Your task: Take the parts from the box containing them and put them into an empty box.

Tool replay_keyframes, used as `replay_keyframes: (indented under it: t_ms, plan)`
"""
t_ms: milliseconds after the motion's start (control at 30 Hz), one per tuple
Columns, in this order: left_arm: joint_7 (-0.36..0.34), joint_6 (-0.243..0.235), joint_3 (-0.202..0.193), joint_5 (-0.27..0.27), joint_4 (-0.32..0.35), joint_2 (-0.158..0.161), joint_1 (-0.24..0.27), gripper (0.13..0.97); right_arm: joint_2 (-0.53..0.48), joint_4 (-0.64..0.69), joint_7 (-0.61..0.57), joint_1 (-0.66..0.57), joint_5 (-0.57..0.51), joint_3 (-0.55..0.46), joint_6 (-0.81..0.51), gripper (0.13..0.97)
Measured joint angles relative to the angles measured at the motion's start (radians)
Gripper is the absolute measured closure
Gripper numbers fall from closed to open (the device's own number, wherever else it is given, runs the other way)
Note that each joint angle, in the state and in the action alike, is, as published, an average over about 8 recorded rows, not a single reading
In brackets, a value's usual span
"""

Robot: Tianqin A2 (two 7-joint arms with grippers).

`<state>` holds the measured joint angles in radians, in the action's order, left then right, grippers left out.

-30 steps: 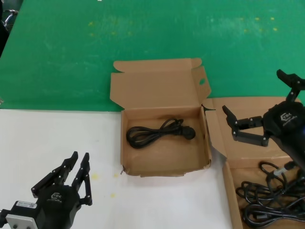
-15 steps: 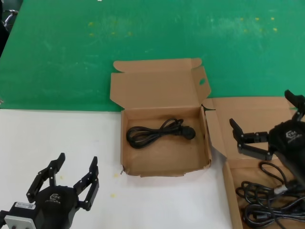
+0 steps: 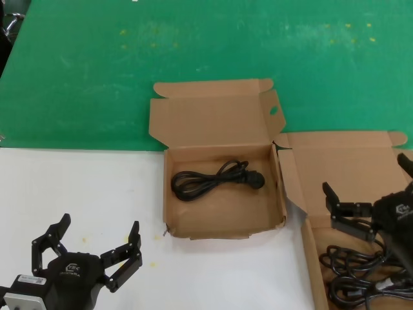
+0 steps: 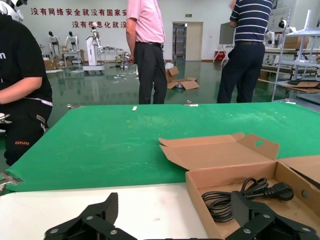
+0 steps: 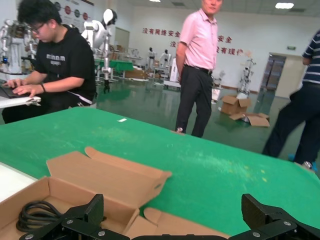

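Hovering nearest, two grippers gape: left gripper [image 3: 87, 242] over white table [image 3: 77, 187], right gripper [image 3: 371, 187] above the full box [image 3: 342, 161] of tangled cords [image 3: 361, 271]. Farther, one cord [image 3: 213, 179] lies in the other box [image 3: 222, 219].

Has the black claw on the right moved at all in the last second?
Yes. The right claw, open, has dropped toward the camera, from over the lid flap of the brown cardboard box to just above the black power cords.

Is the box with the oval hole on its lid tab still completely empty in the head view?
No. One black power cord already lies inside the box with the oval hole, near its back wall.
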<state>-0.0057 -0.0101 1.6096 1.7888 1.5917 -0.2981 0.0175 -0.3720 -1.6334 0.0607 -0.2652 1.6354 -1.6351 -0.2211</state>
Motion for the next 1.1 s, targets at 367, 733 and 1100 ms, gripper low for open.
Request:
replay_keyframes:
  t_ms: [367,733,1100]
  plan:
    - [0.001,0.003,-0.003,0.003,0.002,0.000,-0.005,0.240,0.019,0.009,-0.016,0.069,0.043,0.009,0.058,0.129]
    - [0.003,0.005,-0.005,0.006,0.004,-0.001,-0.009,0.148,0.037,0.017,-0.032,0.139,0.086,0.018,0.115,0.129]
    - [0.004,0.008,-0.008,0.009,0.007,-0.001,-0.014,0.132,0.056,0.026,-0.048,0.208,0.129,0.027,0.173,0.129]
